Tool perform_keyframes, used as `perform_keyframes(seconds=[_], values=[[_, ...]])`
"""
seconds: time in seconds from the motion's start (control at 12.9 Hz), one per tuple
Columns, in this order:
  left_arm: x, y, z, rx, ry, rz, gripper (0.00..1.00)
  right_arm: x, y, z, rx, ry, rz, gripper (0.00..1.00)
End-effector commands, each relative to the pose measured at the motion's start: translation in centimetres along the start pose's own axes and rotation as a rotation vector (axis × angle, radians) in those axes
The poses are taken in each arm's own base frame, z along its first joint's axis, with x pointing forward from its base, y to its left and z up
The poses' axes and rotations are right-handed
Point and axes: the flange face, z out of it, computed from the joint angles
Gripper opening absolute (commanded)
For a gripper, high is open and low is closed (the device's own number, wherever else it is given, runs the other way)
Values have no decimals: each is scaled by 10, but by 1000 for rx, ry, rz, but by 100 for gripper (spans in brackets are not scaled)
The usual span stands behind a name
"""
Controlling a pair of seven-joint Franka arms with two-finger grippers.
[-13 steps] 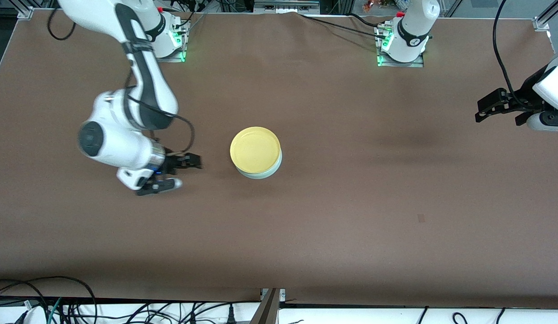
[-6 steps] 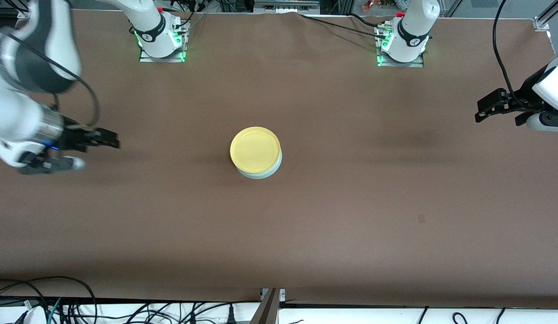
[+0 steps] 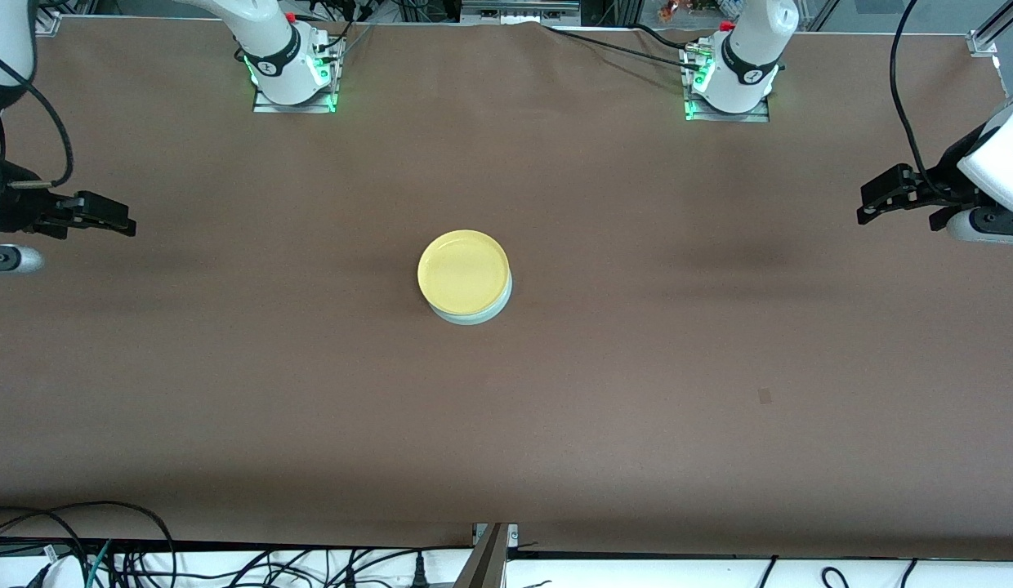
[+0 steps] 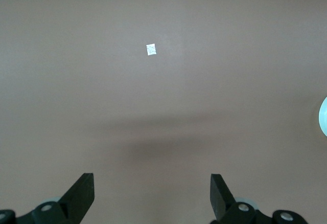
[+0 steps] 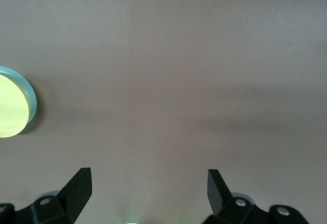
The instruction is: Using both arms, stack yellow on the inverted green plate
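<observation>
Even, diffuse overhead light; the brown bench (image 3: 637,392) shows soft, smeared shadows mid-frame. No glare. Front view sharp; both wrist views slightly soft, without edge distortion.

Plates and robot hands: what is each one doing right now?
yellow plate: right way up, stacked on the green plate.
green plate: on the table, under the yellow one.
left end effector: open, holding nothing, waiting over the table's end.
right end effector: open, holding nothing, over the table's other end.

Green plate (image 3: 484,314) mostly under yellow (image 3: 463,271).
</observation>
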Motion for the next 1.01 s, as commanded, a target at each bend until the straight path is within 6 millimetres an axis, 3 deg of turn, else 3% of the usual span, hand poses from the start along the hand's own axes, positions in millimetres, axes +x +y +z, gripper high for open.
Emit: perform_keyframes(seconds=[0.0,0.08,0.23,0.31,0.54,0.93], values=[[5,2,-5,4,6,-3,100,-10,-19,-12,-8,-5,-54,100],[5,3,-5,4,8,-1,100,-16,-19,-18,-62,-11,-73,100],[5,3,-5,4,8,-1,100,-33,11,-40,-75,32,-46,100],[5,2,-5,4,8,-3,100,-40,7,-47,-61,43,-57,100],[5,2,-5,3,8,-3,100,-63,21,-31,30,55,112,100],[5,2,-6,3,9,-3,100,-63,29,-27,36,85,137,100]])
